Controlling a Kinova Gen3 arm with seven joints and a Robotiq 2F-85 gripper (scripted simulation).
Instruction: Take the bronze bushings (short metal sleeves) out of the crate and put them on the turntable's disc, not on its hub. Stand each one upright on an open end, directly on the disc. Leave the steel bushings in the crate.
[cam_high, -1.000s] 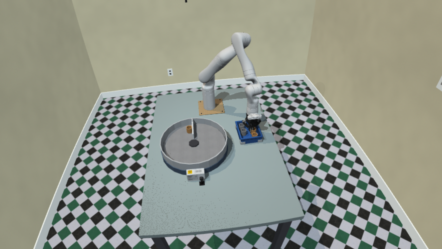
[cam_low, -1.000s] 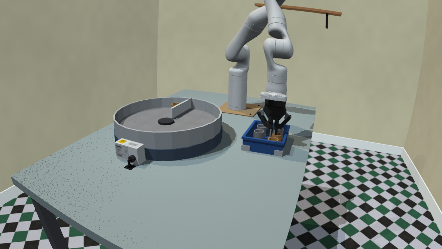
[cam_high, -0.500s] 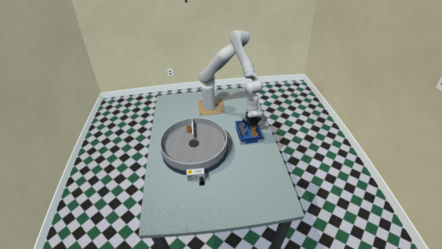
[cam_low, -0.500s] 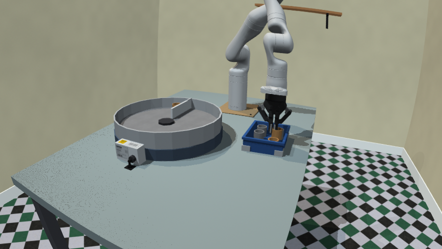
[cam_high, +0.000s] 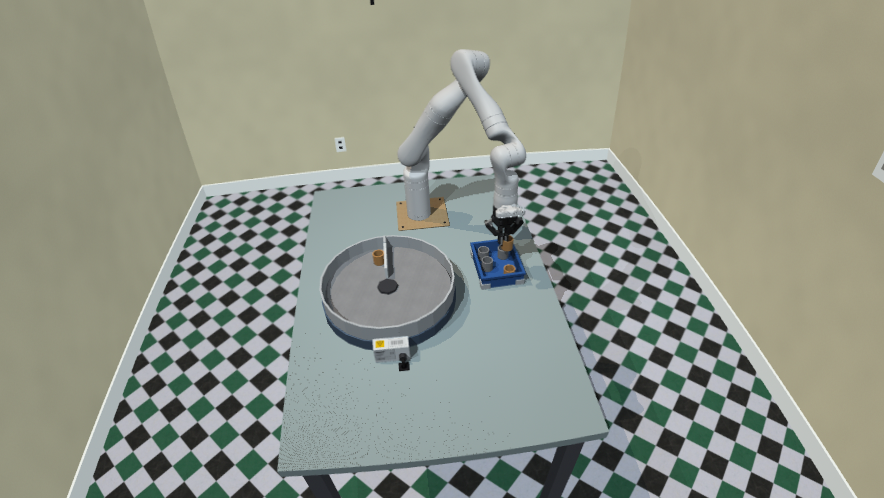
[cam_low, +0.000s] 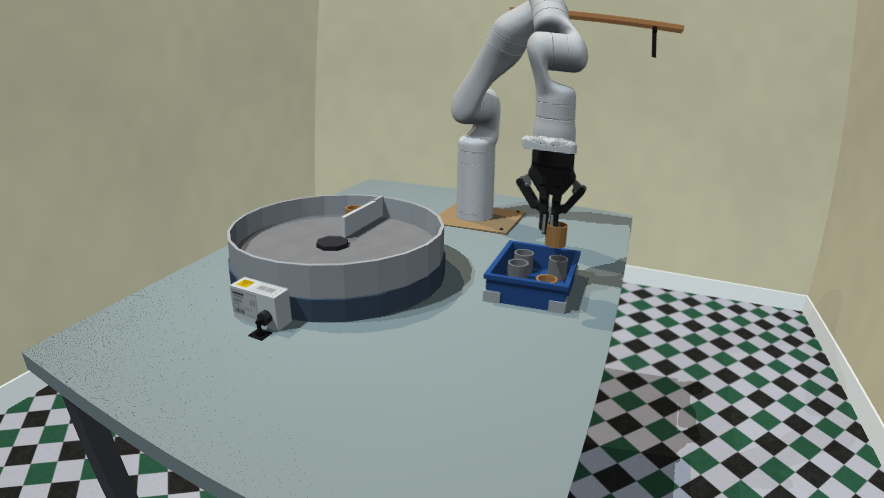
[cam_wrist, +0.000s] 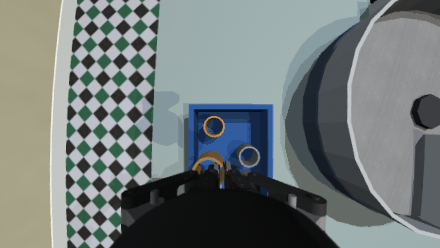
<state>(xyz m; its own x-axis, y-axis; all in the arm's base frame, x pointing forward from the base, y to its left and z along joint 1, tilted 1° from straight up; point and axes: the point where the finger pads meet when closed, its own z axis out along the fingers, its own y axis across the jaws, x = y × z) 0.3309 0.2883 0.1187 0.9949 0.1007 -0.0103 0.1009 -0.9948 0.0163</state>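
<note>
My gripper is shut on the wall of a bronze bushing and holds it upright just above the blue crate. A second bronze bushing stands in the crate's near corner. Three steel bushings stand in the crate too. Another bronze bushing stands upright on the turntable's grey disc, left of the upright divider. The dark hub is bare.
The turntable has a raised rim wall all round. A white control box sits at its front. The arm's base stands behind. The crate is close to the table's right edge.
</note>
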